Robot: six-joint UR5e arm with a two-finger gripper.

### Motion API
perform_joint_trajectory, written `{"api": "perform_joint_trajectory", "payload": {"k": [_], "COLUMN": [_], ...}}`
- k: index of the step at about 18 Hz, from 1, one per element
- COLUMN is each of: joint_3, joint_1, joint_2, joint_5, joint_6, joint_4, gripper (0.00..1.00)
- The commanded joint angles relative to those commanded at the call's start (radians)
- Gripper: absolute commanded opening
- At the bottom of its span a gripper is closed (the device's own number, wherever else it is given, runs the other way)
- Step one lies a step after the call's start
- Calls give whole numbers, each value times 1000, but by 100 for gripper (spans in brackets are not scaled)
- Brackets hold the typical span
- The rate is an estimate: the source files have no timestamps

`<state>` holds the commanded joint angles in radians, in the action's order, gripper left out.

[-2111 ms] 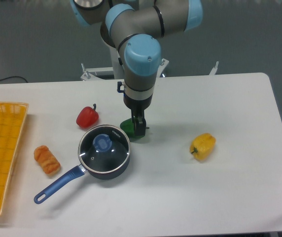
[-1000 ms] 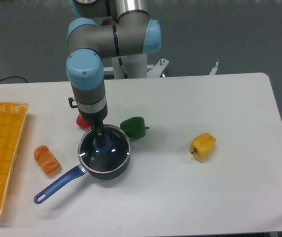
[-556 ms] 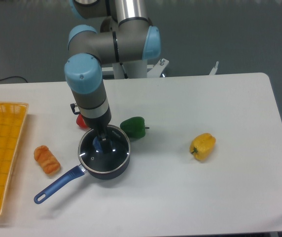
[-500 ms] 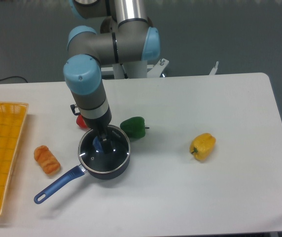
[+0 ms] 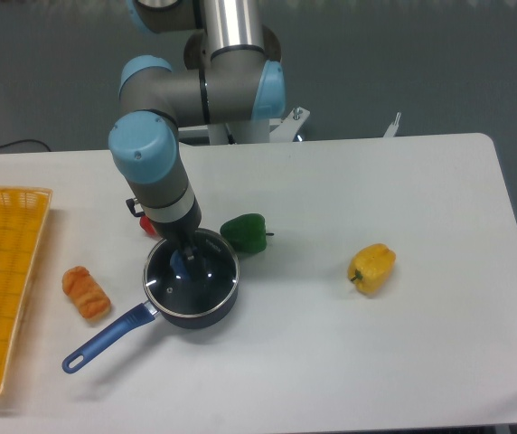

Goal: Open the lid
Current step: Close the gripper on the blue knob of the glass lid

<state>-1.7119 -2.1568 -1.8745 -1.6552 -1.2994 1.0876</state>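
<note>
tool (image 5: 186, 259) at knob of lid (image 5: 192, 278) | grip: cannot tell | lid on saucepan (image 5: 161, 312)

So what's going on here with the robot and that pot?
The arm has its gripper down at the blue knob of the glass lid, which sits on the dark blue saucepan. Whether the fingers have closed on the knob cannot be told. A green pepper lies just right of the pan, a yellow pepper further right.

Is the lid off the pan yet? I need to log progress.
No, the lid sits flat on the pan, with the gripper down at its blue knob.
</note>
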Motion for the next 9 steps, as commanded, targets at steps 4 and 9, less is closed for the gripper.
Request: {"api": "perform_joint_trajectory", "payload": {"k": [4, 9], "joint_3": [11, 23], "joint_1": [2, 2], "joint_2": [-21, -38], "joint_5": [6, 9], "joint_6": [11, 11], "joint_4": [5, 6], "gripper": [100, 100]}}
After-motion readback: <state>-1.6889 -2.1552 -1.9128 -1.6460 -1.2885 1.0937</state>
